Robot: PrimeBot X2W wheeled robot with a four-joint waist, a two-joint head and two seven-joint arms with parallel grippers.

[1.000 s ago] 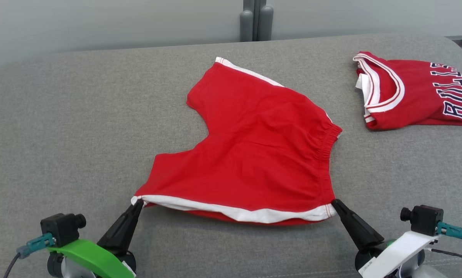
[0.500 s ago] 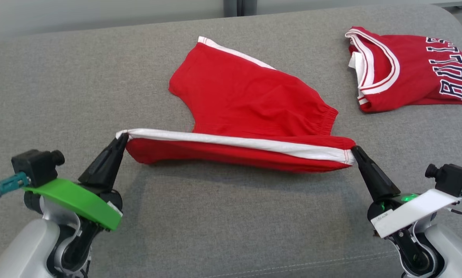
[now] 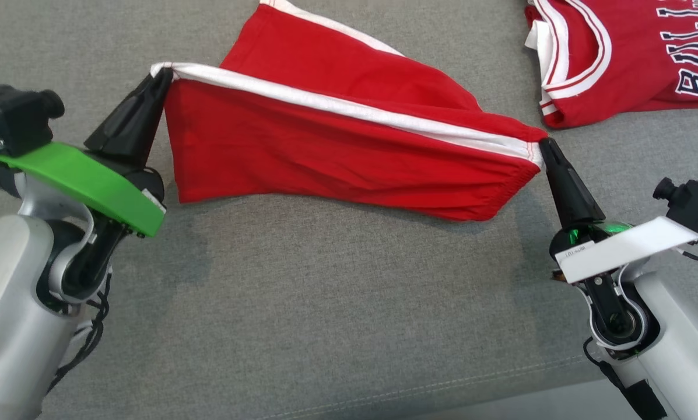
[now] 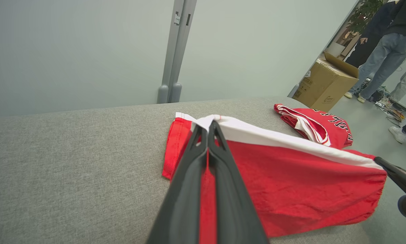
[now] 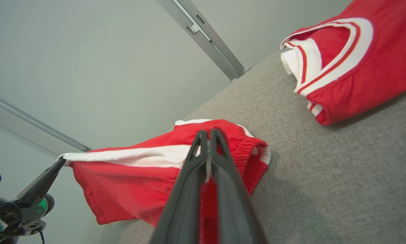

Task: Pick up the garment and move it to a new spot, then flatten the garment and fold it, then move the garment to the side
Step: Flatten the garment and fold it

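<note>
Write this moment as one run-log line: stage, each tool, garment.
stage: folding | left tool: shut on red shorts, hem corner | right tool: shut on waistband corner | striped edge raised, rest on grey cushion | Bulls jersey: apart

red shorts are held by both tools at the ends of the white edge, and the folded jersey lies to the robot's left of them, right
No: the folded jersey lies to the robot's right of the red shorts, as the head view shows. The left tool and right tool do pinch the ends of the white edge.

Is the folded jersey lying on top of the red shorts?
No, the jersey lies apart from the shorts, with bare grey cushion between them.
</note>
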